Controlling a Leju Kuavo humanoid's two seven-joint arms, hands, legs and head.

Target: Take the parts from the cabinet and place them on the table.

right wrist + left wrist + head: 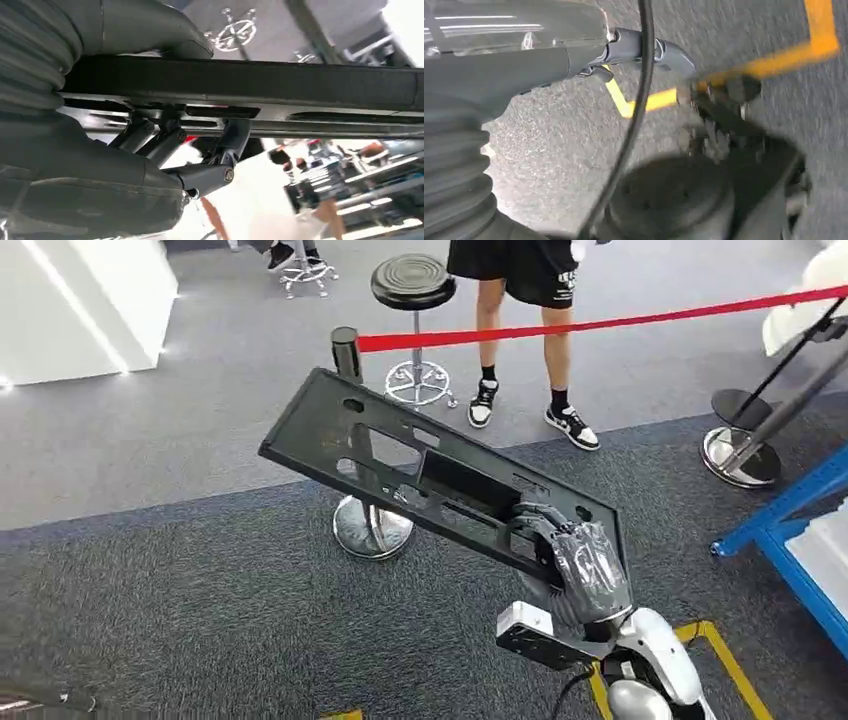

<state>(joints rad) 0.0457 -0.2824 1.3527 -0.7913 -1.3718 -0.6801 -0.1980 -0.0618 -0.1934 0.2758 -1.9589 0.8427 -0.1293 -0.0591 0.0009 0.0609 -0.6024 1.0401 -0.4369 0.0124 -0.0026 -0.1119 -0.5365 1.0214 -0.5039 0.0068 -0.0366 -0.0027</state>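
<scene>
One black part [400,465] gripped at its near end by right hand [585,565], left hand [644,47] apparently empty

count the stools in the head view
2: a black-seated stool behind the red rope by a person's legs, and another's chrome base at the top edge. Others may be out of frame.

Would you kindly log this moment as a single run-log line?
right hand: grips black panel part, tilted over carpet | left hand: hangs over floor, grip unclear | person: standing behind red rope barrier
</scene>
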